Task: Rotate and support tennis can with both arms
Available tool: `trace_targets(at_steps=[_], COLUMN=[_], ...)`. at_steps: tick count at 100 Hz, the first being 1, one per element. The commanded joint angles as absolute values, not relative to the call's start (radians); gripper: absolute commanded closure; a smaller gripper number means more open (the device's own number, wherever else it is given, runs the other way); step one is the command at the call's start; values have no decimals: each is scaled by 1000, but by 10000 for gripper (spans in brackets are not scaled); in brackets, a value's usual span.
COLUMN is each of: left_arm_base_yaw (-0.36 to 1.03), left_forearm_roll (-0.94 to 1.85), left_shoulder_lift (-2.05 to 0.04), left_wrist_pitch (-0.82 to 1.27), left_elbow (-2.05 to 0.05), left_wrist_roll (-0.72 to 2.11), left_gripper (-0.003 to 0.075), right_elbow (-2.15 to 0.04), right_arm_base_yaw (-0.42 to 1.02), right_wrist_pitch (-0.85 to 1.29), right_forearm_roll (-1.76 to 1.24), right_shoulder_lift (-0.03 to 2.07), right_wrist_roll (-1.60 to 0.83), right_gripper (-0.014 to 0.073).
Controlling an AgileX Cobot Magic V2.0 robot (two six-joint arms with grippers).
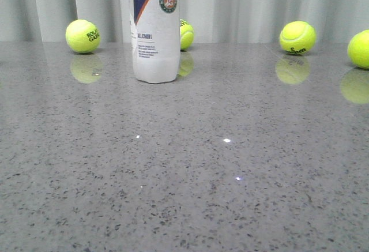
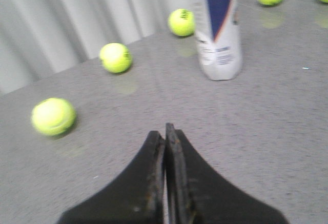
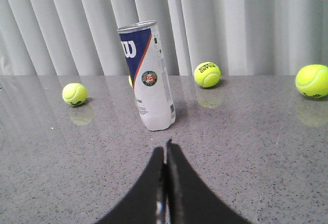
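the tennis can (image 1: 155,30) stands upright on the grey bench (image 1: 230,165), toward the back and a bit left of the middle. yellow-green tennis balls (image 1: 83,36) sit around it near the curtain (image 3: 246,24). the left gripper (image 2: 166,131) and right gripper (image 3: 165,152) both have jaws pressed together, holding nothing, well apart from the can.

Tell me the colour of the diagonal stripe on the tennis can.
Orange, between navy and white on the tennis can; clearest in the right wrist view.
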State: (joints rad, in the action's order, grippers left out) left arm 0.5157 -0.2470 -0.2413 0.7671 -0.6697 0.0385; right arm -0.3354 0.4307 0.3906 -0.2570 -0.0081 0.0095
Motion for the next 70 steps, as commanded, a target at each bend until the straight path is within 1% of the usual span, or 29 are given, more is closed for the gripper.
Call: trace_targets(at_steps=[1, 9, 22, 29, 41, 49, 58, 64, 70], left_arm_base_yaw=[514, 514, 497, 464, 367, 294, 210, 174, 154], left_forearm_roll=[-371, -458, -483, -477, -428, -314, -188, -127, -89], left_shoulder_lift=[-208, -191, -182, -182, -182, -182, -178, -158, -118], left_wrist_pitch=[696, 692, 663, 576, 343, 186, 45, 0, -14], left_elbow=[-652, -607, -518, -460, -345, -269, -189, -142, -107], left_wrist_roll=[-61, -125, -270, -274, -272, -205, -51, 33, 57], left_gripper=[738, 738, 739, 739, 739, 739, 739, 739, 739], right_elbow=[-360, -360, -360, -360, -360, -360, -360, -360, -360], right_arm_base_yaw=[427, 427, 427, 427, 427, 427, 427, 427, 427], right_wrist_pitch=[305, 305, 305, 305, 305, 305, 305, 305, 305], right_forearm_roll=[-257, -257, -257, -257, -257, -257, -257, -257, -257], right_shoulder_lift=[6, 6, 6, 6, 6, 6, 6, 6, 6], right_wrist_roll=[0, 0, 0, 0, 0, 0, 0, 0, 0], right_gripper=[654, 654, 654, 654, 654, 654, 654, 654, 654])
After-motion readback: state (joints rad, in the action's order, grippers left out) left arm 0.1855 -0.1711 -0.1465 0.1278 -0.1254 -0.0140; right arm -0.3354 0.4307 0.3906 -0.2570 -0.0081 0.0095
